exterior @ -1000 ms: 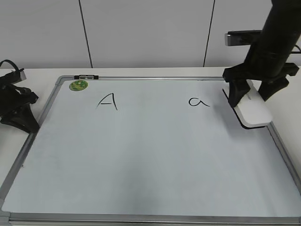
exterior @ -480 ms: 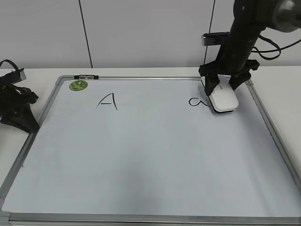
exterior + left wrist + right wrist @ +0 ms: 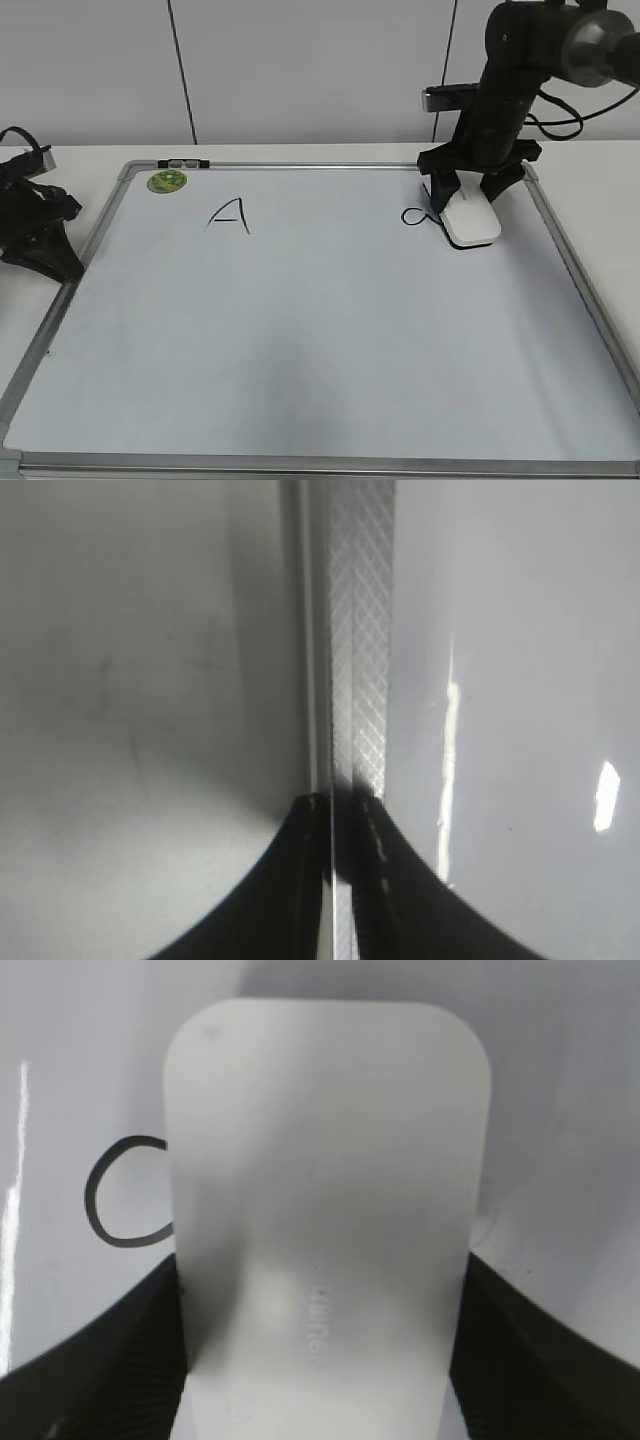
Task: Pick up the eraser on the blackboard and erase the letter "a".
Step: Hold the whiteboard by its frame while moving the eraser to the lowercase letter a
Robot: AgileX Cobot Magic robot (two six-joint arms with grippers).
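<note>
The white eraser [image 3: 471,221] lies flat on the blackboard [image 3: 300,330], held between the fingers of my right gripper [image 3: 468,196], which is shut on it. It fills the right wrist view [image 3: 320,1210]. The small letter "a" [image 3: 415,215] sits just left of the eraser, with its right part and tail hidden under it. Only the loop shows in the right wrist view [image 3: 125,1192]. My left gripper [image 3: 40,235] rests off the board's left edge. In the left wrist view its fingers [image 3: 342,880] are shut over the board's metal frame [image 3: 358,630].
A capital "A" [image 3: 229,214] is written on the board's left half, below a round green sticker [image 3: 167,181]. The board lies on a white table [image 3: 80,155] before a white panelled wall.
My right gripper has carried the eraser from the board's right edge leftward to the "a". The eraser now covers the letter's right side. The left arm has not moved.
</note>
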